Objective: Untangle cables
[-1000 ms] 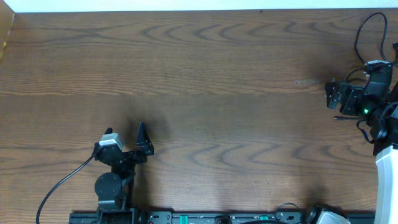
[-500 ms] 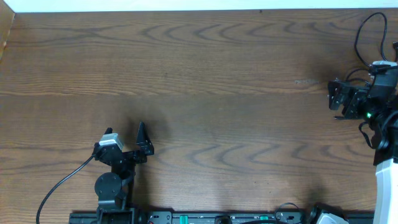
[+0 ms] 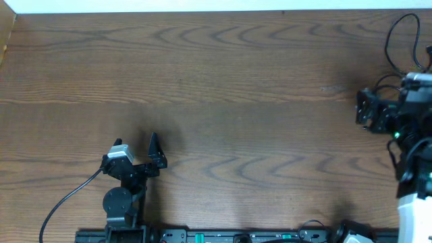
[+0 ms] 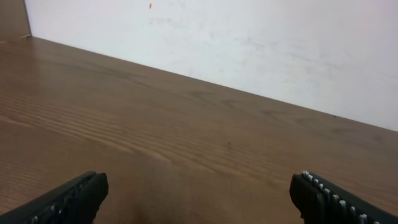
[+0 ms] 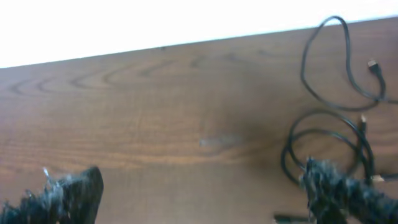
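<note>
We see a wide brown wood-grain table [image 3: 236, 81] filling the overhead view, with a white wall [image 4: 249, 37] along its far edge. A dark rail [image 3: 223, 236] runs along the near edge.

The left arm [image 3: 116, 201] sits near the left part of that rail, and a thick black wire [image 3: 67, 199] curves from it toward the near left corner. The right arm [image 3: 413, 196] reaches up along the right edge of the table.

The left hand [image 3: 137, 147] is released: in its wrist view the two dark fingers [image 4: 68, 198] stand wide apart over bare wood, with nothing between them. The right hand [image 3: 363, 109] is also released, its worn fingertips [image 5: 65, 193] spread to either side of the right wrist view and holding nothing.

The cables [image 5: 323, 114] lie on the table at the far right, near the right edge, just beyond and to the right of the right hand. We see them as thin black loose loops, one long loop [image 3: 389, 42] reaching toward the far edge and a rounder coil nearer the hand. From above, the right arm hides part of them. A small pale plug [image 5: 372, 64] shows at one cable end. We cannot tell whether the loops are knotted together.
</note>
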`<state>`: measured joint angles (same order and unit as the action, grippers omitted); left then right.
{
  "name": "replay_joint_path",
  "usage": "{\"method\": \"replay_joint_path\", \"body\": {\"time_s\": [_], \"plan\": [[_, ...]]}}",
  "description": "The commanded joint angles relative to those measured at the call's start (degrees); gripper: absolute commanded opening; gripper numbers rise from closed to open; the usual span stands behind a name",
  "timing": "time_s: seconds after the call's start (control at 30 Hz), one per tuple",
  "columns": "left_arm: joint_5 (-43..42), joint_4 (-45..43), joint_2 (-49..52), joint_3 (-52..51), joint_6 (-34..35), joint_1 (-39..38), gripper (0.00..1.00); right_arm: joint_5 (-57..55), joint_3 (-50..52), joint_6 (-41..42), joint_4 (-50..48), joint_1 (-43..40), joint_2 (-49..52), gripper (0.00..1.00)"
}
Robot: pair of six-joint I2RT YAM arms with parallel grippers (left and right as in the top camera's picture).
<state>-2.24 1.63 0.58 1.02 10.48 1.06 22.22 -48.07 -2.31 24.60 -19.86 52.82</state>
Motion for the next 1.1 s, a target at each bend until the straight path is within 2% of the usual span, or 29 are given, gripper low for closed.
{"method": "replay_joint_path", "body": {"time_s": [0.0,0.37,0.63,0.87,1.07], "plan": [[1.44,2.58,-0.35,-0.74,-0.15,-0.17,0.98,-0.22,7.96,-0.55,-5.27,2.54,-3.26,0.99],[1.44,2.58,-0.35,-0.74,-0.15,-0.17,0.98,-0.22,34.27,-0.52,-33.83,7.82,-13.81,0.99],[1.44,2.58,-0.35,-0.74,-0.15,-0.17,0.98,-0.22,48.00,-0.28,-51.10,9.49,-18.69,0.99],[1.44,2.58,-0.35,-0.74,-0.15,-0.17,0.98,-0.15,47.76,-0.28,-49.44,9.57,-22.03,0.99],[1.44,2.58,-0.35,-0.74,-0.15,-0.17,0.98,-0.04,47.76,-0.33,-43.01,9.60,-26.97,0.99]]}}
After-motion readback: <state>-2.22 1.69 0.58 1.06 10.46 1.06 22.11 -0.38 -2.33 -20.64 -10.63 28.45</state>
